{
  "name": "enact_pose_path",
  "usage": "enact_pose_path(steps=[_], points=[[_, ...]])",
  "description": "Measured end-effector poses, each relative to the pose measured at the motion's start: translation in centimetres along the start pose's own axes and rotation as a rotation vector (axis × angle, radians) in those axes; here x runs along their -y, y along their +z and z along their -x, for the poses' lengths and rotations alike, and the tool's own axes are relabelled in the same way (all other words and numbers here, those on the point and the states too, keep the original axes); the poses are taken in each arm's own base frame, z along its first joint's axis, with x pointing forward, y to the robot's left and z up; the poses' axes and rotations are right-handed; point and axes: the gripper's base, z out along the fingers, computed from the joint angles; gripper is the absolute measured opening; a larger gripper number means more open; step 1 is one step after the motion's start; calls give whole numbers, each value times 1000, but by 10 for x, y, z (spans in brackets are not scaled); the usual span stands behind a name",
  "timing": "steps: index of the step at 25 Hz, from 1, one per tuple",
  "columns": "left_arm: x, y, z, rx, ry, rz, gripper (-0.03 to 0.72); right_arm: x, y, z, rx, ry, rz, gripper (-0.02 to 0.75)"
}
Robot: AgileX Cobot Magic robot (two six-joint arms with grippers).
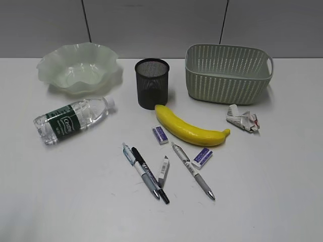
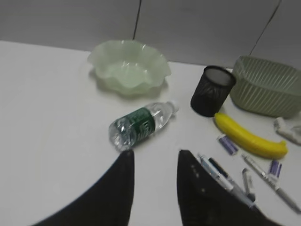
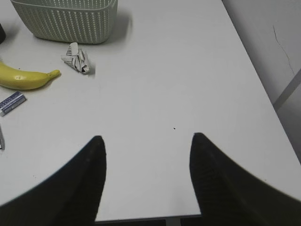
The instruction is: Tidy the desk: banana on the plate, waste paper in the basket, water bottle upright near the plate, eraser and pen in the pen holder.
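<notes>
The banana (image 1: pixel 189 128) lies mid-desk, in front of the black mesh pen holder (image 1: pixel 152 83). The water bottle (image 1: pixel 70 120) lies on its side at the left, below the pale green plate (image 1: pixel 78 68). The waste paper (image 1: pixel 242 119) sits in front of the sage basket (image 1: pixel 228 73). Three pens (image 1: pixel 146 174) and three erasers (image 1: pixel 160 135) lie at the front. Neither gripper shows in the exterior view. My left gripper (image 2: pixel 155 157) is open and empty, high above the desk, still well away from the bottle (image 2: pixel 141 125). My right gripper (image 3: pixel 146 141) is open and empty over bare desk, right of the paper (image 3: pixel 76 58).
The desk's right edge (image 3: pixel 263 94) and front edge (image 3: pixel 146 219) are close to my right gripper. A grey wall runs behind the desk. The banana (image 3: pixel 23 77) and an eraser (image 3: pixel 11 102) lie at the left of the right wrist view.
</notes>
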Motion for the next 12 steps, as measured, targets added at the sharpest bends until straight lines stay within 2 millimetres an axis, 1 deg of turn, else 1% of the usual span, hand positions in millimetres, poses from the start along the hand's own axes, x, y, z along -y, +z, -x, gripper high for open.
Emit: enact_pose_path(steps=[2,5,8,10,11,12], points=[[2,20,14,2,-43,-30,237,0,0,0,0,0,0,454],[1,57,29,-46,-87,-51,238,0,0,0,0,0,0,454],[1,98,41,-131,-31,-65,238,0,0,0,0,0,0,454],[2,126,47,-202,46,-92,238,0,0,0,0,0,0,454],[2,145,47,-258,86,-106,238,0,0,0,0,0,0,454],[6,157,50,-284,125,-128,238,0,0,0,0,0,0,454]])
